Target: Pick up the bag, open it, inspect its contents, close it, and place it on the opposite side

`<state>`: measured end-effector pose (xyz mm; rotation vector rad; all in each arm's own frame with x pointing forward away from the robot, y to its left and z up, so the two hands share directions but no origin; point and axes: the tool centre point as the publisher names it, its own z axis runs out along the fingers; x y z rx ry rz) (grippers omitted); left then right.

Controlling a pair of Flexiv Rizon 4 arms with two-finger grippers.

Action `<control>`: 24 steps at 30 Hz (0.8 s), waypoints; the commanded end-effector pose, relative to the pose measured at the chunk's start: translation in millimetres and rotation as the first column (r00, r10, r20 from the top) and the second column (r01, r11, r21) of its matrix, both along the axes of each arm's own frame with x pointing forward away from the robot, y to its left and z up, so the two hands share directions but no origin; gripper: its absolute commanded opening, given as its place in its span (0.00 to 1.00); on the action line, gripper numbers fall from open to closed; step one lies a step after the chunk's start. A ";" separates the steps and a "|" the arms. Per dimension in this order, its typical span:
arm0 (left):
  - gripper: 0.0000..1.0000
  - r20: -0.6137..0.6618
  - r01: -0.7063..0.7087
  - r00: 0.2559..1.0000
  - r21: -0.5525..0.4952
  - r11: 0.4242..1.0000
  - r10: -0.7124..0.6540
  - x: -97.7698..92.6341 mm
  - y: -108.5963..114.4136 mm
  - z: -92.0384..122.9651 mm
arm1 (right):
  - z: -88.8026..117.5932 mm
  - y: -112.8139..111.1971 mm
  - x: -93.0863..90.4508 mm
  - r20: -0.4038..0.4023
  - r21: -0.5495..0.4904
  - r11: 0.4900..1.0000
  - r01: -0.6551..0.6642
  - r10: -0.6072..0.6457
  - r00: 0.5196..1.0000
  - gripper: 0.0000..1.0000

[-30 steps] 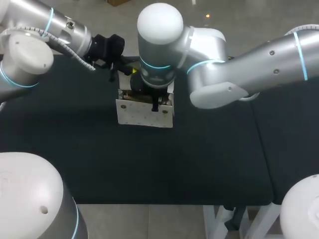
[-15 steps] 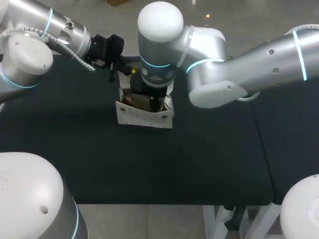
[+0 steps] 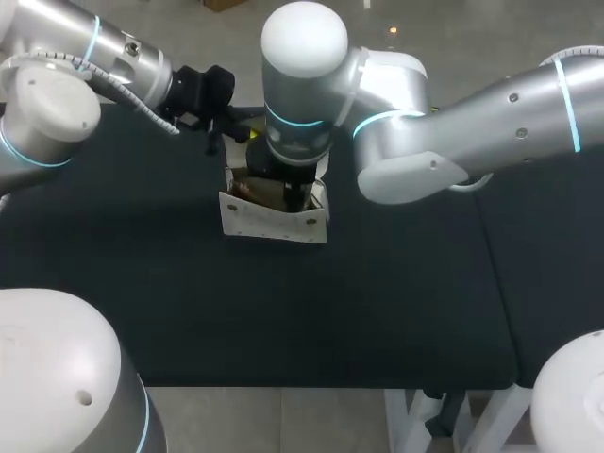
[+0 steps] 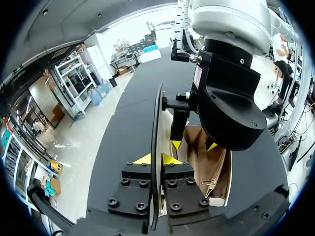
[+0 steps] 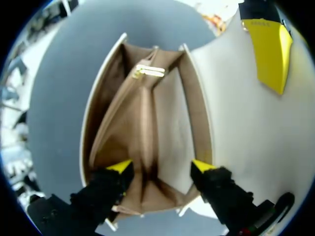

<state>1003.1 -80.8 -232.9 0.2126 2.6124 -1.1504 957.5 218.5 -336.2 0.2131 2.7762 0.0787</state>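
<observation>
A white bag (image 3: 274,219) stands at the table's middle, its mouth spread and its tan lining (image 5: 128,123) showing. The right gripper (image 5: 161,166) points down into the mouth, fingers open, with the bag's middle divider below them. A gold zip pull (image 5: 150,71) lies at the far end of the lining. Nothing else shows inside. The bag's white flap (image 5: 236,128) is held out to one side. My left gripper (image 4: 156,158) is behind the bag, shut on the edge of its flap. In the left wrist view the right gripper (image 4: 193,145) stands just ahead, over the bag (image 4: 209,169).
The black table (image 3: 406,302) stretches to both sides of the bag. A seam runs down it at the right (image 3: 491,245). The right arm's wrist (image 3: 297,113) covers the back of the bag in the head view.
The right gripper has opened from shut. The bag's near wall has dropped lower and its mouth has spread. The left arm has held still.
</observation>
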 end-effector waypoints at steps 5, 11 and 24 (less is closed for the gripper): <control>0.00 0.004 -0.002 1.000 -0.001 1.000 0.002 -1.1 1.2 0.0 | -4.4 0.1 1.6 0.002 -0.004 1.000 0.001 -0.001 1.000 1.00; 0.00 0.004 -0.003 1.000 0.000 1.000 0.003 -1.6 0.9 0.0 | -4.2 0.1 1.7 0.002 -0.002 1.000 0.000 0.000 1.000 1.00; 0.00 0.006 0.000 1.000 -0.001 1.000 0.000 -5.3 -0.3 1.1 | 13.9 -0.8 0.3 0.062 0.009 1.000 0.007 -0.008 0.998 0.36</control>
